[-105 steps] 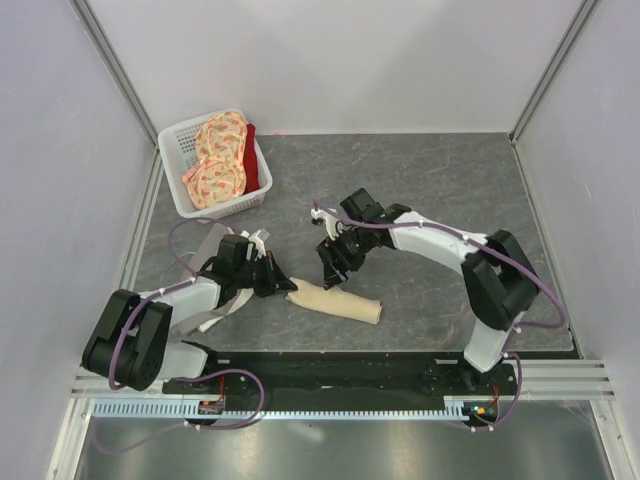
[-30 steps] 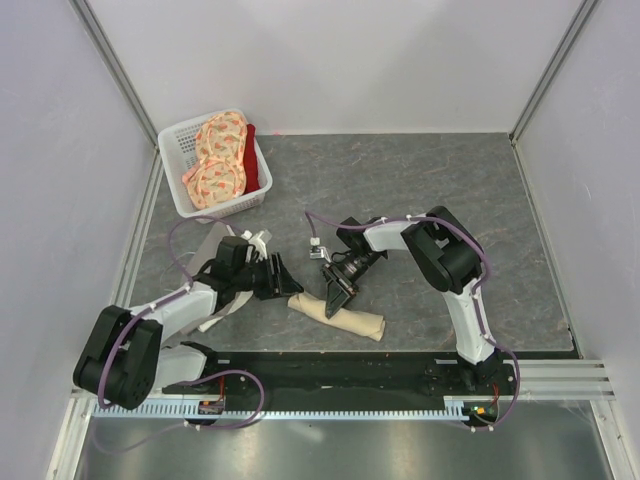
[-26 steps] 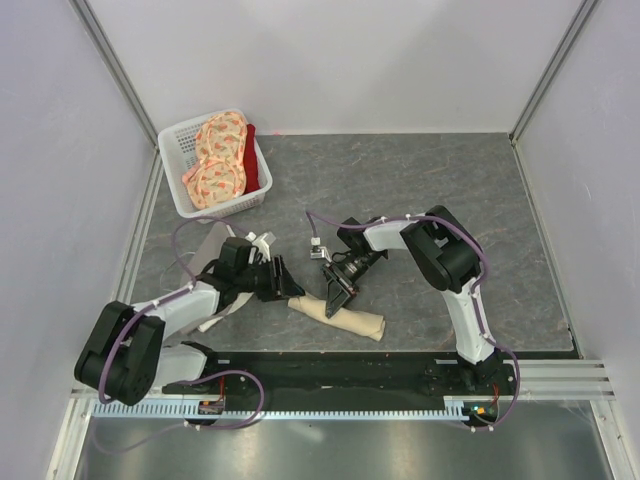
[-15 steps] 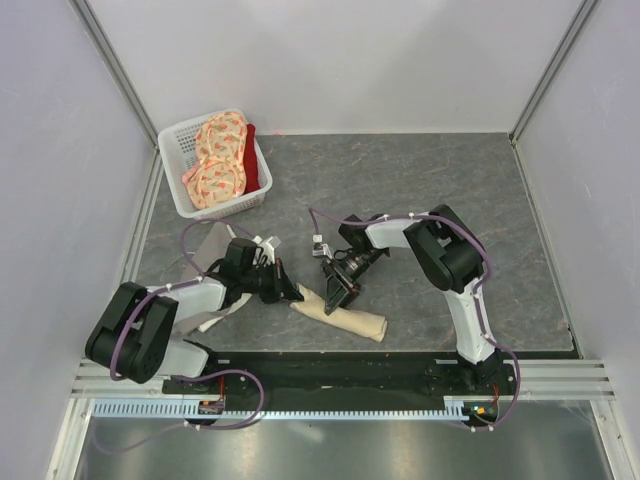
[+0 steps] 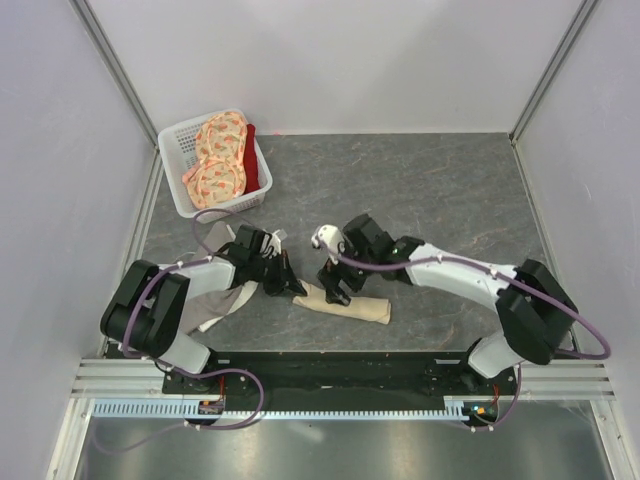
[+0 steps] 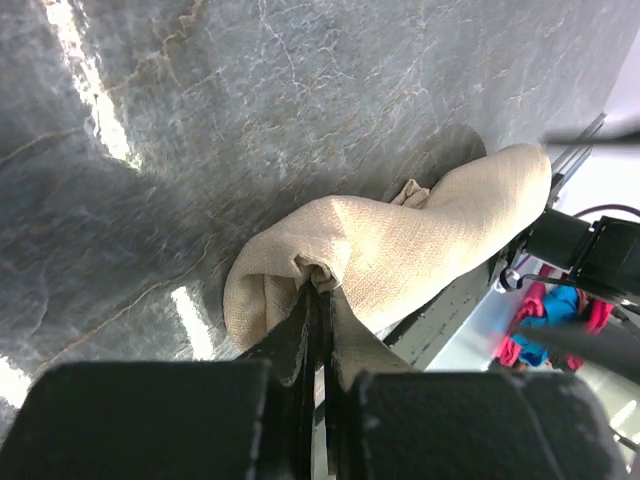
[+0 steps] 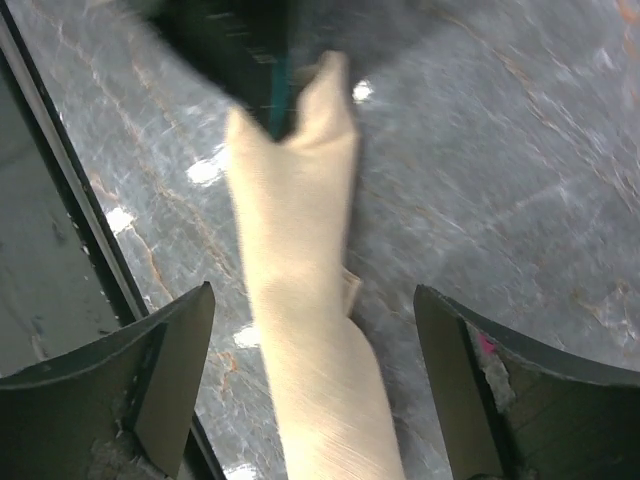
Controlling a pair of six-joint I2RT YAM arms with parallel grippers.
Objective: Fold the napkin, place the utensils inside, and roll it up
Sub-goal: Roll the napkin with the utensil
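Top view, table (image 5: 450,180), working left to right.

White basket (image 5: 190,200) sits at 10 o'clock on the table, with orange floral cloths (image 5: 220,155) in it and something red (image 5: 255,160) along their 3 o'clock side.

Grey-and-white cloth (image 5: 222,305) lies at 8 o'clock, partly under the left arm.

Left gripper (image 5: 292,286) is low on the table at about 7 o'clock. On the left wrist camera I see the left gripper (image 6: 318,292) with its jaws pressed together, pinching a fold at the end of the napkin (image 6: 400,245).

The napkin (image 5: 350,306) is a beige roll near 6 o'clock, close to the near edge, its long axis running from 10 to 4 o'clock.

Right gripper (image 5: 335,291) is over the roll's 10 o'clock half, just beside the left one. On the right wrist camera the fingers (image 7: 180,350) stand wide apart on either side of the napkin (image 7: 300,330), gripping nothing. A teal streak (image 7: 279,95) shows at the roll's far end, possibly the fork handle; too blurred for me to call.
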